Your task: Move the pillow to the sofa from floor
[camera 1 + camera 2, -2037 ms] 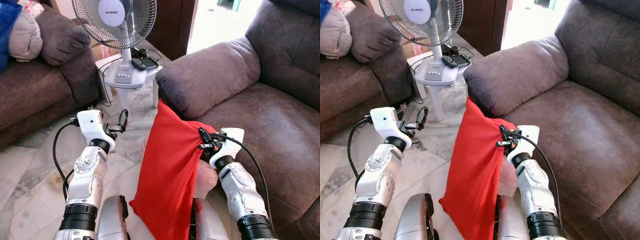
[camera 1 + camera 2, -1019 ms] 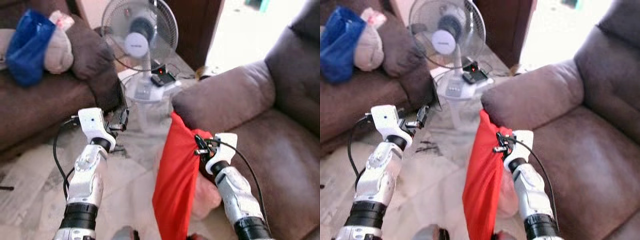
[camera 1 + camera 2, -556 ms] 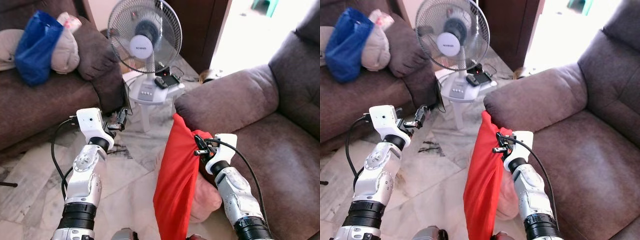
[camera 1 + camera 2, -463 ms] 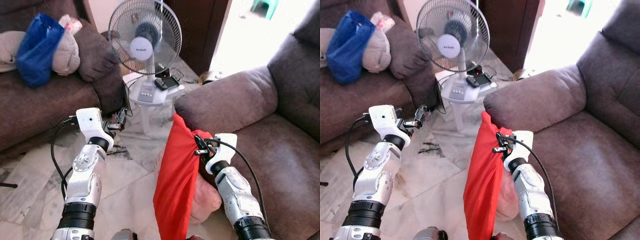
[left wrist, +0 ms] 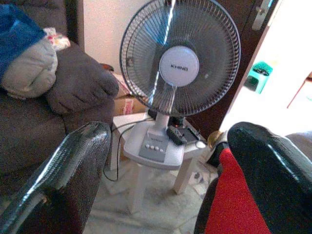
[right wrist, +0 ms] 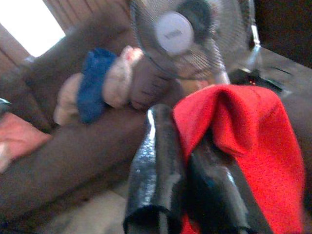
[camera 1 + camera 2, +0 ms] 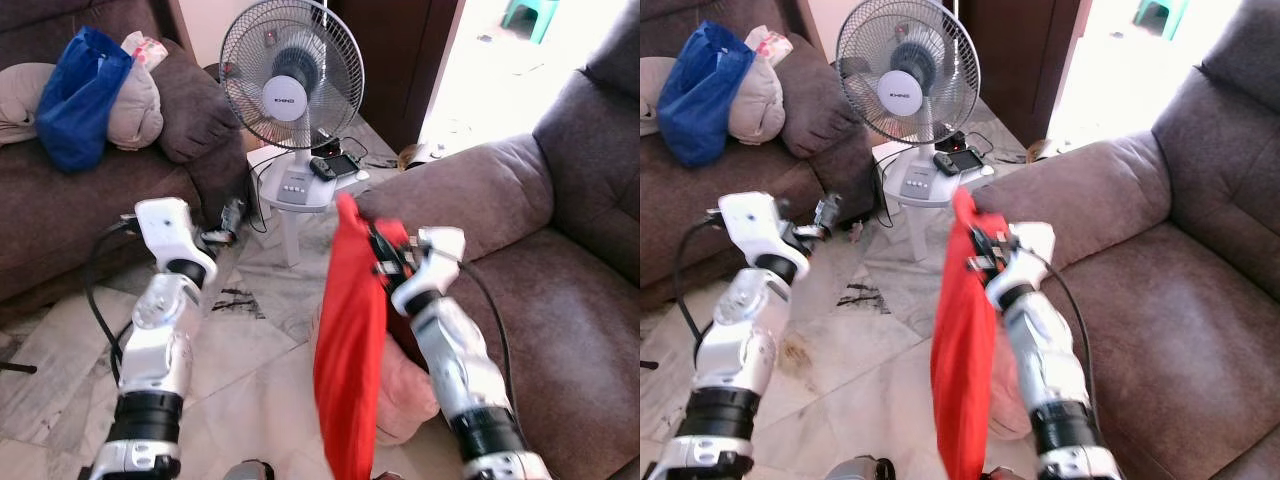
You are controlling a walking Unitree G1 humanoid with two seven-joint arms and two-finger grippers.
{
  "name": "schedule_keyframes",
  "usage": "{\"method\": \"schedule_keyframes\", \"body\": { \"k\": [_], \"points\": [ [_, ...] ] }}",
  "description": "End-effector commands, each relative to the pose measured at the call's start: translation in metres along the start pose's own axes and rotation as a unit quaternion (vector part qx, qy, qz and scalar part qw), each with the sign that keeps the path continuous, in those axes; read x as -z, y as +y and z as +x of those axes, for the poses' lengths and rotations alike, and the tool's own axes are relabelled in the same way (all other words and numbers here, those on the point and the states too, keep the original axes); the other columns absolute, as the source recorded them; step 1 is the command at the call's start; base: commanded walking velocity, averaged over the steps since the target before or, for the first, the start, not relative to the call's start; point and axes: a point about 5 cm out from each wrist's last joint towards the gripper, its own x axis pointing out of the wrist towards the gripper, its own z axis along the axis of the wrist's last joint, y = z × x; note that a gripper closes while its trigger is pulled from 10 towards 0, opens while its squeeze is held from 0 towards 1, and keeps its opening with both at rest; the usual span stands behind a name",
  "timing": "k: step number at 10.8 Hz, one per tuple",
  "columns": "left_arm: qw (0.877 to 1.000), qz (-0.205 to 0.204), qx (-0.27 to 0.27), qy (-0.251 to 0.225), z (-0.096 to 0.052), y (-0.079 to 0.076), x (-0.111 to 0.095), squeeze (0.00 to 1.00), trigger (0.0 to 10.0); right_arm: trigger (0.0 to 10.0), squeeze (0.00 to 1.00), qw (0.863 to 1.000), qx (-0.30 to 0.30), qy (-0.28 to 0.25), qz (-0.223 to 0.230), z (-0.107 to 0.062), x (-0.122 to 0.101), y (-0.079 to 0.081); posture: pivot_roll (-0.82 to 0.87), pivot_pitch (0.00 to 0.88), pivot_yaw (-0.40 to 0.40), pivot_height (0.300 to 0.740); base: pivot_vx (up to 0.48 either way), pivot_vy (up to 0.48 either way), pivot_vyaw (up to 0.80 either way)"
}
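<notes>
At centre frame you see the right gripper point(image 7: 978, 250) pinching the red pillow point(image 7: 962, 340), which hangs above the floor point(image 7: 860, 350). The brown sofa point(image 7: 1160, 250) lies right; a fan point(image 7: 907, 72) stands upper centre.

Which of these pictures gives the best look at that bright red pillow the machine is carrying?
The left eye view: the bright red fabric pillow hangs there full length, pinched near its top by the right gripper. The right eye view matches it. The right wrist view catches the bunched top; the left wrist view shows a red corner.
</notes>
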Motion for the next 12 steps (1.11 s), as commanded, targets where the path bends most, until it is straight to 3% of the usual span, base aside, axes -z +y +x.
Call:
{"method": "schedule_keyframes", "body": {
  "k": [1, 3, 6, 7, 9, 11, 12],
  "points": [
    [1.0, 0.011, -0.008, -0.013, 0.003, 0.006, -0.006, 0.0, 10.0, 10.0, 0.0, 0.99, -0.112, -0.09, -0.006, 0.018, -0.045, 0.041, 0.07, 0.051, -0.023, 0.74, 0.0, 0.0, 0.0],
    [1.0, 0.014, -0.014, -0.019, 0.004, 0.009, -0.01, 0.0, 10.0, 10.0, 0.0, 0.973, -0.212, -0.094, 0.007, 0.018, -0.049, 0.076, 0.08, 0.046, -0.026, 0.74, 0.0, 0.0, 0.0],
    [0.999, 0.017, -0.033, -0.022, 0.004, 0.017, -0.011, 0.0, 10.0, 10.0, 0.0, 0.94, -0.332, -0.063, 0.052, 0.001, -0.043, 0.101, 0.08, 0.042, -0.028, 0.74, 0.0, 0.0, 0.0],
    [0.999, 0.017, -0.043, -0.024, 0.005, 0.02, -0.012, 0.0, 10.0, 10.0, 0.0, 0.932, -0.355, -0.051, 0.053, -0.005, -0.041, 0.104, 0.08, 0.042, -0.029, 0.74, 0.0, 0.0, 0.0],
    [0.999, 0.017, -0.043, -0.026, 0.005, 0.02, -0.013, 0.0, 10.0, 10.0, 0.0, 0.929, -0.36, -0.041, 0.074, -0.012, -0.043, 0.093, 0.09, 0.043, -0.031, 0.74, 0.0, 0.0, 0.0],
    [0.997, 0.02, -0.06, -0.032, 0.004, 0.028, -0.016, 0.0, 10.0, 10.0, 0.0, 0.913, -0.399, -0.027, 0.082, -0.019, -0.041, 0.102, 0.1, 0.042, -0.037, 0.74, 0.0, 0.0, 0.0],
    [0.998, 0.018, -0.056, -0.035, 0.005, 0.026, -0.018, 0.0, 10.0, 10.0, 0.0, 0.911, -0.404, -0.024, 0.08, -0.019, -0.04, 0.104, 0.1, 0.042, -0.036, 0.74, 0.0, 0.0, 0.0]
  ]
}}
